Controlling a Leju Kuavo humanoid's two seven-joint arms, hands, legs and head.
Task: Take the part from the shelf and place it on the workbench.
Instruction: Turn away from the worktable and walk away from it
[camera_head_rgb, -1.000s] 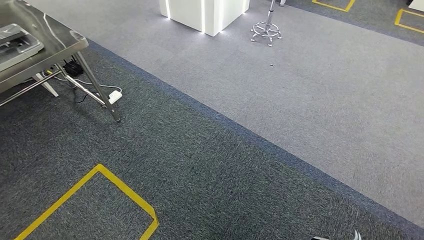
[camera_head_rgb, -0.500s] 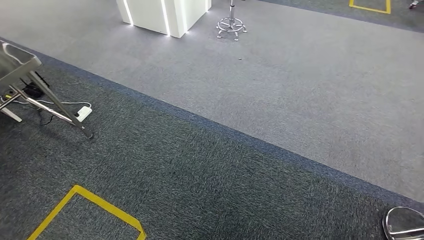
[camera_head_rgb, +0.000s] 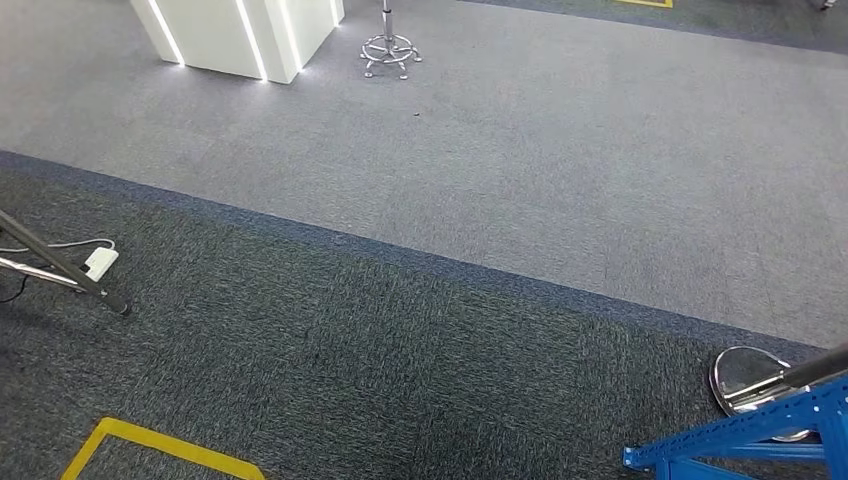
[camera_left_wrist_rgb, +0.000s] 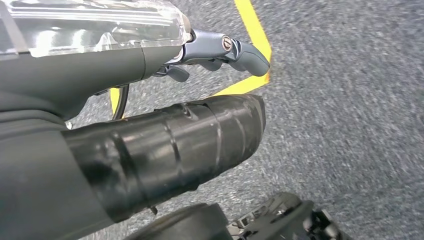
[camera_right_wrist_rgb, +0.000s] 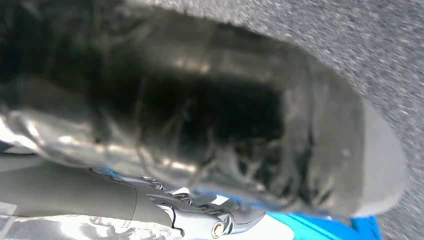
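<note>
The blue metal frame of the shelf (camera_head_rgb: 740, 437) comes into the head view at the lower right corner. A thin metal leg of the workbench (camera_head_rgb: 62, 267) shows at the left edge. In the left wrist view my left hand (camera_left_wrist_rgb: 200, 90) hangs over dark carpet with its thumb and fingers apart and nothing in it. In the right wrist view something dark is very close and blurred, and my right hand shows at the bottom, with fingers (camera_right_wrist_rgb: 215, 222) stretched out over something blue (camera_right_wrist_rgb: 320, 227) and nothing held.
A round silver base (camera_head_rgb: 748, 380) with a dark pole stands next to the shelf frame. A white power strip (camera_head_rgb: 101, 262) and cable lie by the workbench leg. Yellow floor tape (camera_head_rgb: 160, 450) marks the near carpet. A lit white pillar (camera_head_rgb: 230, 35) and a chrome stool base (camera_head_rgb: 390, 50) stand far off.
The camera has turned to the right and the whole scene has slid left. The workbench top has left the picture, and the blue shelf frame has come in at lower right.
</note>
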